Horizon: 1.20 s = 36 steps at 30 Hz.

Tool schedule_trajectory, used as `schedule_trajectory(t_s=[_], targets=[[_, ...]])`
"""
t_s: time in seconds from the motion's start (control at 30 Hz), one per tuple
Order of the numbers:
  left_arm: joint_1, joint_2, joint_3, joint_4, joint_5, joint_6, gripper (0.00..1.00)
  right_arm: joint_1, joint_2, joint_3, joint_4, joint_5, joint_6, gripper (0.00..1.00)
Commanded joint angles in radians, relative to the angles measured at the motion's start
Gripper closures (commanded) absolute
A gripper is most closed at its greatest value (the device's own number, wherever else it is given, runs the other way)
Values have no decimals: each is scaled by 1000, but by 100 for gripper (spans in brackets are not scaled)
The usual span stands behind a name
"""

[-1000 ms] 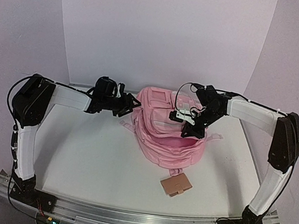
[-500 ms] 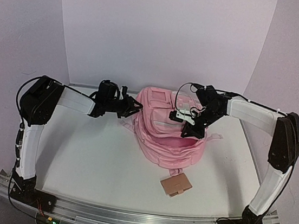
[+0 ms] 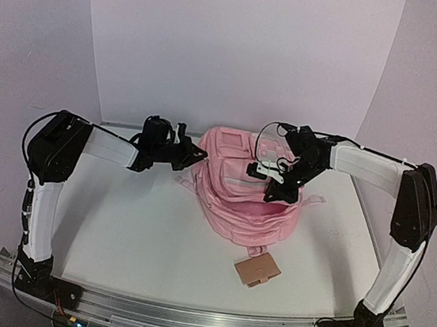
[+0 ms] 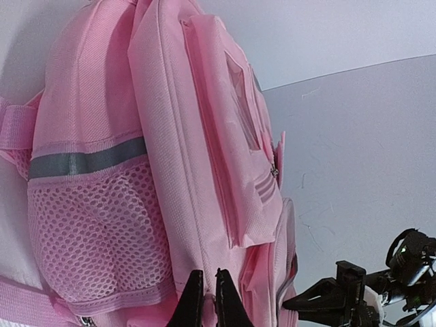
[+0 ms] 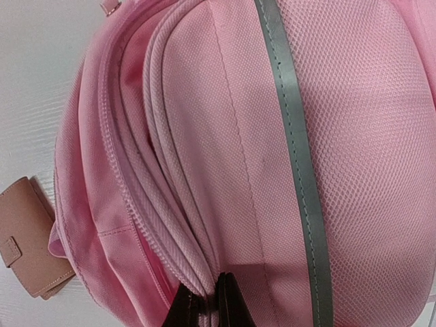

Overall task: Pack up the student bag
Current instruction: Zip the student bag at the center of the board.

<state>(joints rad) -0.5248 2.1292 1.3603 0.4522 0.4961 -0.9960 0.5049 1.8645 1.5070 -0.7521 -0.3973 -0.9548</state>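
step, likely: open up student bag (image 3: 246, 195) lying mid table (image 3: 139, 225) | left tool (image 3: 197, 154) pinched shut at its left edge, catch on fabric unclear | right tool (image 3: 272, 192) clamped on zip-side fold | pull apart evenly, lift gently

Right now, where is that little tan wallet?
In the top view the tan wallet lies on the white table, just on the near side of the pink student bag, slightly right of centre.

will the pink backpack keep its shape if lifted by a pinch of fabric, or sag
Probably sags: the student bag is soft fabric, slumped and creased on the table. Its mesh pocket looks limp and empty, so likely light. Woven cloth should pinch without slipping.
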Motion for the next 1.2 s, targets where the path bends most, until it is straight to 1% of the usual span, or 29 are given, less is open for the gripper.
schedule_trajectory(t_s=[0.0,0.17,0.33,0.43,0.63,0.8,0.9,1.0,1.07,1.1,1.17], targets=[[-16,-138,-26,-63,-31,129,100,-13,30,8,-14,48,50,100],[-57,-226,35,-369,-131,377,100,-12,56,19,-15,52,81,100],[-91,-260,58,-572,-203,584,100,-13,92,56,-15,45,146,100],[-134,-268,64,-646,-281,678,100,-13,119,83,-15,30,204,100],[-205,-324,-27,-589,-247,748,100,-13,160,122,-13,13,281,100],[-311,-315,-28,-587,-244,801,100,-12,182,149,-13,-6,334,100],[-360,-314,-58,-544,-220,796,100,-13,180,154,-12,-25,377,100],[-374,-329,-116,-471,-201,760,100,-12,169,156,-8,-47,419,100],[-376,-336,-152,-420,-224,736,100,-12,160,162,-9,-63,446,100],[-374,-337,-159,-420,-255,720,100,-12,150,160,-9,-75,461,96],[-367,-335,-165,-433,-332,698,100,-14,120,155,-13,-88,481,79]])
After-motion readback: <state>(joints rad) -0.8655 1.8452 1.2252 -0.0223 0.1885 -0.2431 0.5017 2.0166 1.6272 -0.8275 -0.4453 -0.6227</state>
